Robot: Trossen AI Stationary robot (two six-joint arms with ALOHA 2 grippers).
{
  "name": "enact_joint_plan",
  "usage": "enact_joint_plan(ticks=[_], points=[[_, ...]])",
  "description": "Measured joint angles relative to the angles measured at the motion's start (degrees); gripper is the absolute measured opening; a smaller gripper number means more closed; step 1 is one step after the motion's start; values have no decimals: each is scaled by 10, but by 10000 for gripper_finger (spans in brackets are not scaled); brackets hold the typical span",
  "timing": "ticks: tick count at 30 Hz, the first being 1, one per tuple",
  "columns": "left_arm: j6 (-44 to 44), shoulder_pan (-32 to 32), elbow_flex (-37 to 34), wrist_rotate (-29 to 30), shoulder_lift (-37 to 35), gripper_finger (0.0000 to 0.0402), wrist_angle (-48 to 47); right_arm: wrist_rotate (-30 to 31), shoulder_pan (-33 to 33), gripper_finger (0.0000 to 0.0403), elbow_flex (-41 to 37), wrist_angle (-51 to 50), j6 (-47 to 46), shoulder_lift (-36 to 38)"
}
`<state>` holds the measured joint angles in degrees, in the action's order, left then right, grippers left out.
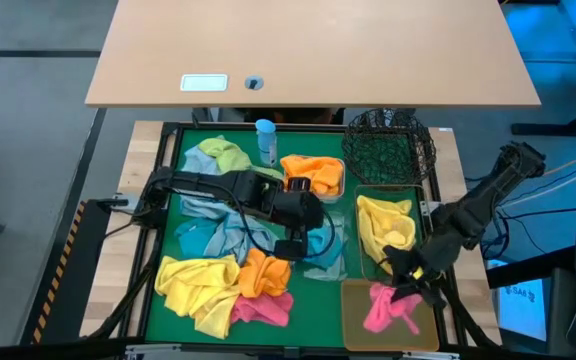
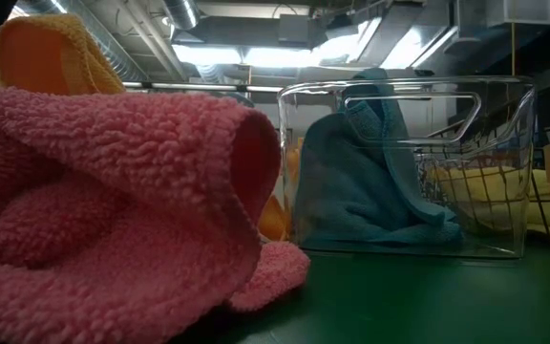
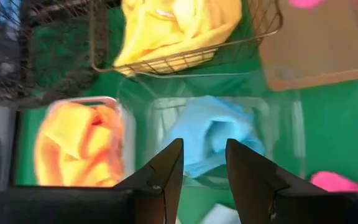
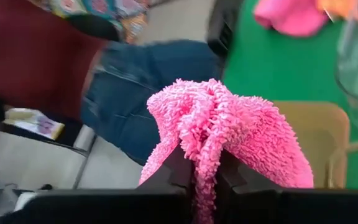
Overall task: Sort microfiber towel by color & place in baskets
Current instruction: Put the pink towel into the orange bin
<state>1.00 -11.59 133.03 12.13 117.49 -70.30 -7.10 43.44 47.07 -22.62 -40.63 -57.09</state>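
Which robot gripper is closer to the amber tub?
Right. The right gripper holds a pink towel over the amber tub; the left gripper hangs open at the clear tub, farther away.

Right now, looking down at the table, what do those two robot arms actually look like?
Both arms are dark, nearly black, built from chunky jointed segments. Each ends in a gripper with two flat, tapered black fingers: the left gripper and the right gripper. The right one shows small yellow marks near its tip. Black cables loop along the left arm, and thin pale cables trail behind the right arm.
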Motion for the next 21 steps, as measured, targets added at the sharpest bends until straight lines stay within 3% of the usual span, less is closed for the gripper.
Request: enact_joint_plan(ticks=[6,12,21], points=[[67,-32,-5,-67,0,115,-37,16,8,25,0,-19,-46,-22],[137,-77,-43,-76,0,115,-45,16,8,37,0,-15,-46,-34],[245,-132,-104,-69,0,115,-28,16,8,121,0,-15,-58,-39]])
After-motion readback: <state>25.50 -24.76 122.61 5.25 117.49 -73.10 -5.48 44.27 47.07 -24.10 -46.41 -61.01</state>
